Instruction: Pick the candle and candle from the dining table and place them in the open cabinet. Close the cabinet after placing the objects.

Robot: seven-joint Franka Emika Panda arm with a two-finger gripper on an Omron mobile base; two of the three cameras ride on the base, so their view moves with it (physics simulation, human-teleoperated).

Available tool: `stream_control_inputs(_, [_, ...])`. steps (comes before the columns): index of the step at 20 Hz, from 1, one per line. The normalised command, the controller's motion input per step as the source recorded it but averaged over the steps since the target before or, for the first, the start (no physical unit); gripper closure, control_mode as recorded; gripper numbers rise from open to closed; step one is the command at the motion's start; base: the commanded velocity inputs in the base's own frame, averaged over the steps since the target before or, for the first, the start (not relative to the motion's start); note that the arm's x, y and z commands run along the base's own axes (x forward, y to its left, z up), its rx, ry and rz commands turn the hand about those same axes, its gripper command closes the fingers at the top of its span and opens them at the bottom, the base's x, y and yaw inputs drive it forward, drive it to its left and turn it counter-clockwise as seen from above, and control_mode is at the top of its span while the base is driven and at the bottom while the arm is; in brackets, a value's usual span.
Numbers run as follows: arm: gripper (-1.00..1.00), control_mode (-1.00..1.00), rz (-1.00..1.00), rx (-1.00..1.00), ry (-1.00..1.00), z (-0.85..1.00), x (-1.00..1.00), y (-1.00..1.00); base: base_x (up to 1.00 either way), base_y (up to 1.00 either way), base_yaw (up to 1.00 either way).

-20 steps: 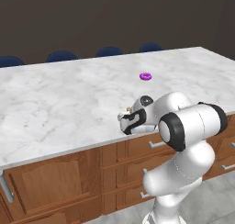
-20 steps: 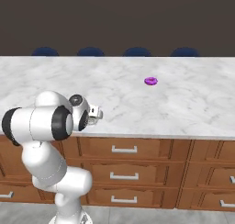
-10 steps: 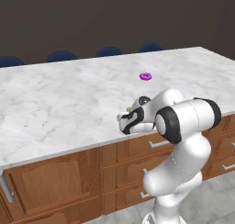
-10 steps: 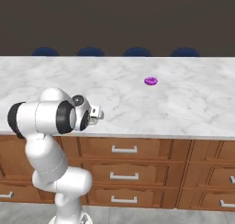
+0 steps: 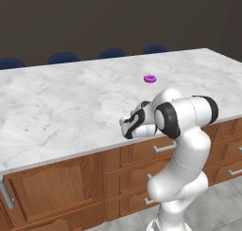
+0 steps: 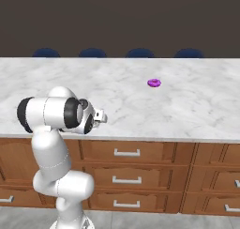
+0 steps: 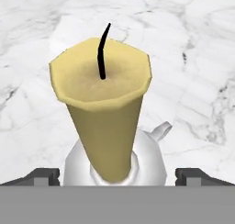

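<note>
Your tool [image 7: 117, 177] sat low over the near edge of the surface [image 5: 61, 107], jaws spread wide apart, and nothing was clamped between them. In the hand view the two dark fingertips [image 7: 42, 176] poked up at either side of the frame, well clear of what stood between them. And there it was, right in the middle: the candle [image 7: 103, 113], the slim golden-yellow stick with a curved black wick, standing upright on its round white dish base [image 7: 151, 161], which had a small handle sticking out to one side. The candle stood between the open jaws but touched neither fingertip.

From the left base view you saw the arm folded forward over the front edge of the surface, the hand [image 5: 134, 123] pointing down at the marble, with just a sliver of yellow showing at the wrist; that was probably the candle, though it was too small to be sure. From the right base view the hand [image 6: 96, 116] hung just above the marble near the front edge.

Farther back on the marble lay the small purple ring [image 5: 150, 78], well apart from your tool. Blue chair backs [image 6: 139, 53] lined the far side of the surface.
</note>
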Motion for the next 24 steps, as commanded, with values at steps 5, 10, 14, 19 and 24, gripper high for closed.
stream_control_inputs(5, [-1.00,-1.00,0.00,0.00,0.00,-0.09,0.05,0.00,0.00,0.00,0.00])
stream_control_inputs(10, [-1.00,-1.00,0.00,0.00,0.00,-0.02,0.01,0.00,0.00,0.00,0.00])
stream_control_inputs(14, [-1.00,-1.00,0.00,0.00,0.00,0.00,0.08,0.00,0.00,0.00,0.00])
stream_control_inputs(19, [-1.00,-1.00,0.00,0.00,0.00,0.00,0.19,0.00,0.00,0.00,0.00])
stream_control_inputs(24, [-1.00,-1.00,0.00,0.00,0.00,0.00,0.15,0.00,0.00,0.00,0.00])
